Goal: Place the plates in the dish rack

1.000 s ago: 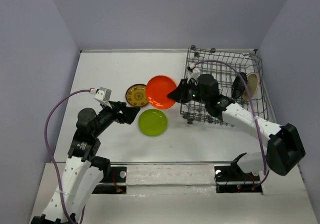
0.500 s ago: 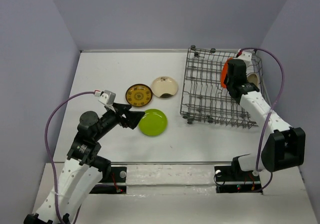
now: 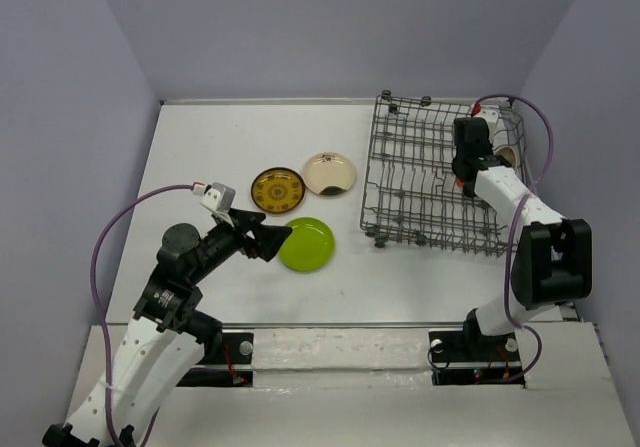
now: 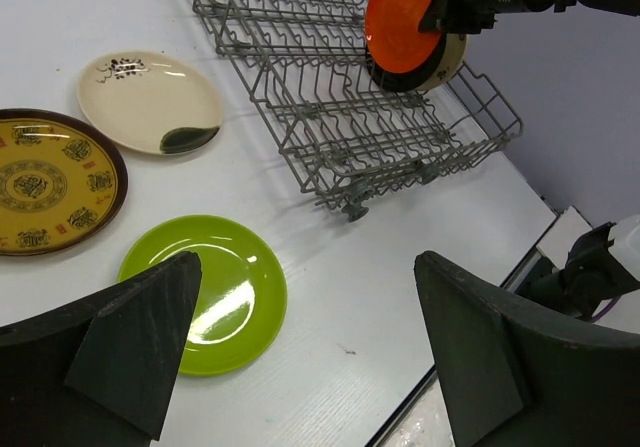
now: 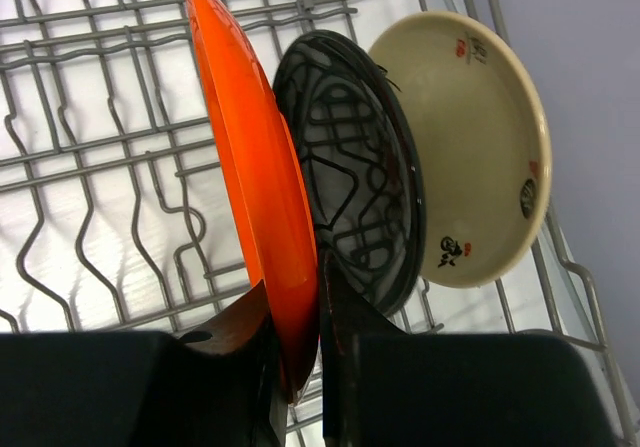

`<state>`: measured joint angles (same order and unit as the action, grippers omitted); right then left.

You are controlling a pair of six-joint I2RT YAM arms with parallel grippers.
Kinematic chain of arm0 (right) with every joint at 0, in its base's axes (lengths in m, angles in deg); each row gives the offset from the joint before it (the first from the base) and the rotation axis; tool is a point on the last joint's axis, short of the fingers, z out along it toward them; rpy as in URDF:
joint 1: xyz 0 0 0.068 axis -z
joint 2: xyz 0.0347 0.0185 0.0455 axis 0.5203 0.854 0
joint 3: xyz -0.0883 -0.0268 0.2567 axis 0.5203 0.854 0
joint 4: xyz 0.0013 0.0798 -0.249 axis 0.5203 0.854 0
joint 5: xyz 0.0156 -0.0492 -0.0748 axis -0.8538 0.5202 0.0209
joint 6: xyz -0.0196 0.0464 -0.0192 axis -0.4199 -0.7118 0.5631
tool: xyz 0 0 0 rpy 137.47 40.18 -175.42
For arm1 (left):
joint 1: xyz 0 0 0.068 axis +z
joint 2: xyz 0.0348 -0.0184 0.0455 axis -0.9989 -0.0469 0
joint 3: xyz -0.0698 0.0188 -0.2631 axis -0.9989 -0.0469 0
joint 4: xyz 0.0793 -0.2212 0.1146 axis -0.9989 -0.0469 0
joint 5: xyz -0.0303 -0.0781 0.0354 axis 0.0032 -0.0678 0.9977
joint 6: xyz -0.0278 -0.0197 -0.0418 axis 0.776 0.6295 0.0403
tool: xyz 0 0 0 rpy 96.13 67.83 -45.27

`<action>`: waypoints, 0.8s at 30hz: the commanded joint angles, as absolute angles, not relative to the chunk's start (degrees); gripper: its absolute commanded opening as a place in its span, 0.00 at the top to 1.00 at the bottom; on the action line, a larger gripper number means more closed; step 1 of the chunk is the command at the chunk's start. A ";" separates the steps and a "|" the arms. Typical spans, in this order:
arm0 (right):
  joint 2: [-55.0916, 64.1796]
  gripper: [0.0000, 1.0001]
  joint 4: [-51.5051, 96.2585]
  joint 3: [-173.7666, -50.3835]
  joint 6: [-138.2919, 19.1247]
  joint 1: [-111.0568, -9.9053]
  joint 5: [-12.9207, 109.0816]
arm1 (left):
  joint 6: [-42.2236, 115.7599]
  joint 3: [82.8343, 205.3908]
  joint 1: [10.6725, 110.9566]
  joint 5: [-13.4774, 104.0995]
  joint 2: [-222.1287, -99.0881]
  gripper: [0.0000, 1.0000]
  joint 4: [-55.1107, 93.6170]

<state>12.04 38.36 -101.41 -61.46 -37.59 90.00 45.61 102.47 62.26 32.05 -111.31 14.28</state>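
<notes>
My right gripper [image 5: 300,352] is shut on the rim of the orange plate [image 5: 250,167] and holds it upright inside the dish rack [image 3: 420,182]. A black plate [image 5: 350,177] and a cream plate [image 5: 465,157] stand just behind it in the rack. In the top view the right gripper [image 3: 466,170] hides the orange plate. On the table lie the lime green plate [image 3: 306,244], the brown and gold plate [image 3: 277,189] and a cream plate with a dark mark [image 3: 329,172]. My left gripper [image 3: 268,237] is open and empty at the green plate's [image 4: 205,292] left edge, above the table.
The rack [image 4: 340,97] stands at the back right, close to the right wall. The table's front edge [image 4: 480,317] runs on the near side of the left gripper [image 4: 310,357]. The brown plate [image 4: 50,182] and the cream plate [image 4: 150,102] lie beyond the green one.
My right gripper has carried the orange plate from the table to the rack and lowered it next to the black plate. My left gripper has edged right, up to the green plate.
</notes>
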 commanded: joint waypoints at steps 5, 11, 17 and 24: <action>13.99 0.93 36.81 -106.66 -60.33 -37.51 86.66 | 45.32 103.58 61.91 32.30 -111.22 0.01 15.57; 17.58 0.93 36.90 -107.19 -59.89 -37.51 85.61 | 45.31 103.67 62.00 33.27 -111.66 0.01 15.22; 20.23 0.93 36.90 -107.28 -60.68 -37.51 84.99 | 45.40 103.76 62.09 33.88 -112.27 0.01 14.86; 19.97 0.65 37.16 -107.10 -61.99 -37.51 84.20 | 45.49 103.85 62.53 34.50 -113.59 0.01 14.51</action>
